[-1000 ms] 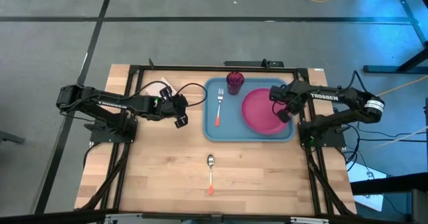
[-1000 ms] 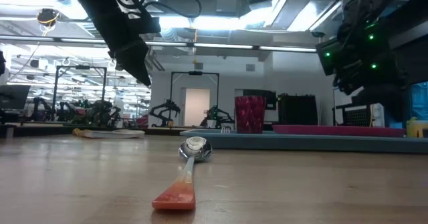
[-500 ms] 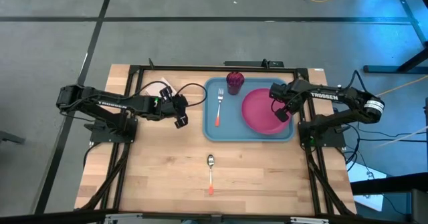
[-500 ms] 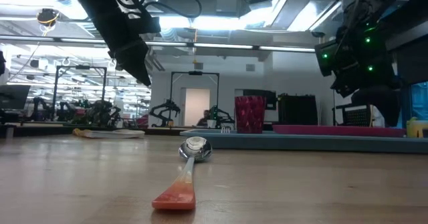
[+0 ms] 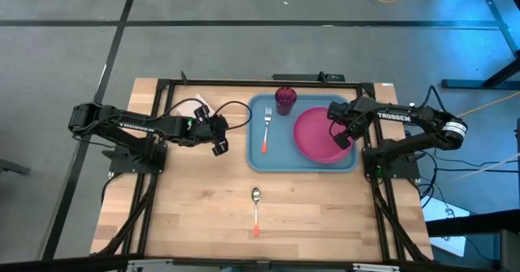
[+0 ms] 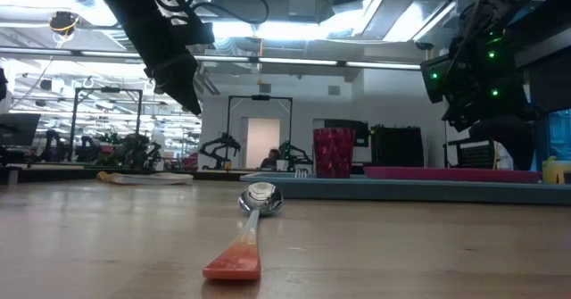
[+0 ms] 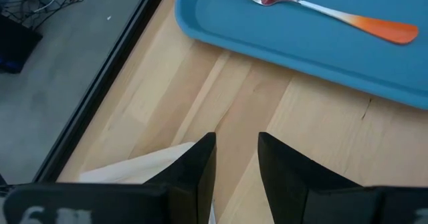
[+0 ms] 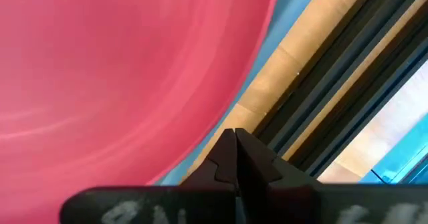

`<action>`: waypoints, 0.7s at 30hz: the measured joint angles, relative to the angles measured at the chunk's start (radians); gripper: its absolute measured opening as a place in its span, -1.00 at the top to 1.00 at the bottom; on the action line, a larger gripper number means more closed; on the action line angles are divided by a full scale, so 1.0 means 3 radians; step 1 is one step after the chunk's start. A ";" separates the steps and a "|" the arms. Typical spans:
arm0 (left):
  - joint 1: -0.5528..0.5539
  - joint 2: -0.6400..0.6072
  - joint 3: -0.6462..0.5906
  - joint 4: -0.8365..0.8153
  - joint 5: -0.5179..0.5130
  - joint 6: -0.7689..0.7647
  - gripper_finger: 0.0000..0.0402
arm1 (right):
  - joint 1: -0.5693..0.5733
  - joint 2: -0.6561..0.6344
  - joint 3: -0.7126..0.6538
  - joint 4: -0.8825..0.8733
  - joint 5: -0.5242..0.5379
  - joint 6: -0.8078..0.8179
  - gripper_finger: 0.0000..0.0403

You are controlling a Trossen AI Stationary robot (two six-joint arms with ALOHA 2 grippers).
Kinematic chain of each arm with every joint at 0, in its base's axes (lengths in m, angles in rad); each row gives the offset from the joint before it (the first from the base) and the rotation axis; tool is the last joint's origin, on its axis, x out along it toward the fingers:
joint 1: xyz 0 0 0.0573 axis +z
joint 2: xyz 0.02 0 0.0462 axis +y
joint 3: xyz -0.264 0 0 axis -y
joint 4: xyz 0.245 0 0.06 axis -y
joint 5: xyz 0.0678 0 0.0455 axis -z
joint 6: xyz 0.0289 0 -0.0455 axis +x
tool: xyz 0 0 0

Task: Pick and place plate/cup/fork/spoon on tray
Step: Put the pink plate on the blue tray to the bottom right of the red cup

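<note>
We found the right gripper (image 5: 344,136) hanging over the right part of the plate (image 5: 317,136), its 2 fingers pressed together with nothing between them, as the right wrist view showed. The plate lay flat in the right half of the tray (image 5: 258,159). The cup (image 5: 284,100) stood upright at the tray's far edge, just beside the plate, and the fork (image 5: 266,130) lay in the tray's left half, tines toward the far side.

The left gripper (image 5: 219,142) hung above bare wood left of the tray, near a white napkin (image 5: 193,109), its fingers a little apart and holding nothing.

The spoon (image 5: 256,209) lay alone on the table (image 5: 195,215), well in front of the tray, bowl toward it. We judged it the only piece not yet placed.

Risks, as we saw them: the spoon lay thin and flat on the wood, so fingertips could skid off or pinch only the handle and let it swing. An arm reaching for it low over the tray could clip the cup and tip it.
</note>
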 joint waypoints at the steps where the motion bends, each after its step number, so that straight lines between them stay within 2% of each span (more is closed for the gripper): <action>1: 0.0000 0.0000 0.0000 0.0000 0.0000 0.0000 0.48 | 0.0000 0.0000 0.0000 0.0000 -0.0013 0.0000 0.99; 12: 0.0000 0.0000 0.0000 -0.0001 0.0002 -0.0007 0.48 | 0.0000 0.0072 -0.0003 0.0023 -0.0116 -0.0063 1.00; 17: 0.0000 0.0000 0.0000 -0.0001 0.0003 -0.0014 0.48 | 0.0000 0.0092 -0.0013 0.0103 -0.0339 -0.0237 1.00; 21: 0.0000 0.0000 0.0000 -0.0002 0.0003 -0.0014 0.48 | 0.0000 0.0092 -0.0015 0.0103 -0.0351 -0.0266 1.00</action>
